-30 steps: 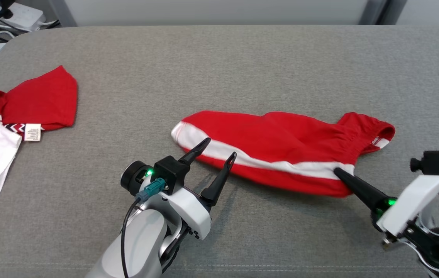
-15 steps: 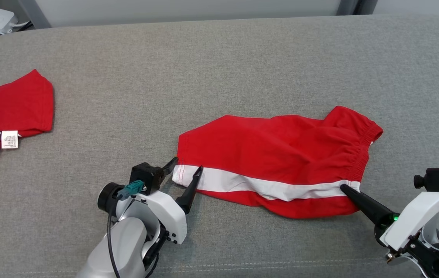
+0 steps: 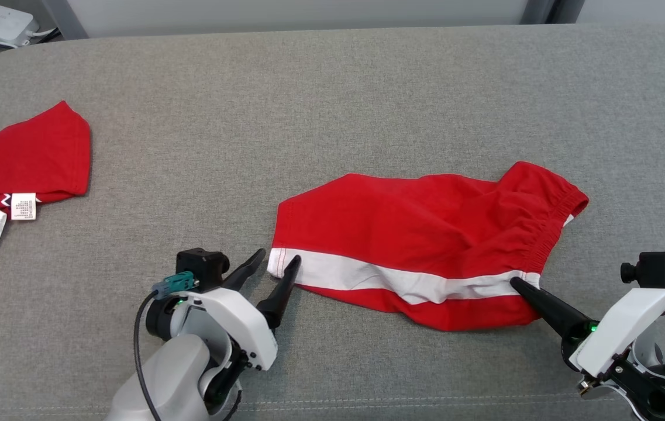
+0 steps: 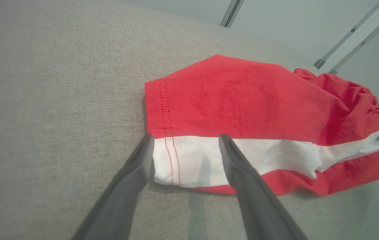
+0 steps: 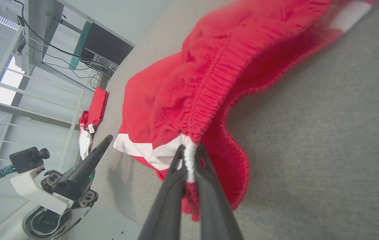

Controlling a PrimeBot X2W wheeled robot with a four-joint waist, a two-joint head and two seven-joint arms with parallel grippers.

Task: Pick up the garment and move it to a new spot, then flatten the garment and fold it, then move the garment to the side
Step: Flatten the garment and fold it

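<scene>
You are working on a broad grey woven-fabric surface [image 3: 332, 105] with rounded far corners. Right of centre on it lie the red cloth shorts [image 3: 414, 222], mostly flat. Their hem end points to your left and their gathered elastic waistband [image 3: 551, 231] to your right. A white side stripe [image 3: 402, 285] runs along the near side. The cloth below the stripe is rumpled, and the waistband end is bunched and slightly raised. Well apart, at the far left edge, a second red-and-white garment [image 3: 34, 155] lies folded and mostly flat.

Your left gripper [image 3: 278, 256] stands released, its two dark fingers spread wide at the hem corner of the shorts. One finger is over the bare grey surface just beside the hem, and the other is over the white stripe. You cannot tell from these views whether either fingertip touches the cloth.

Your right gripper [image 3: 516, 282] is clenched on the shorts, with the end of the white stripe at the waistband pinched between its fingers. In the right wrist view you can see the white cloth squeezed between the tips.

A small white printed label [image 3: 23, 206] sits on the second garment, beside a zigzag trim.
</scene>
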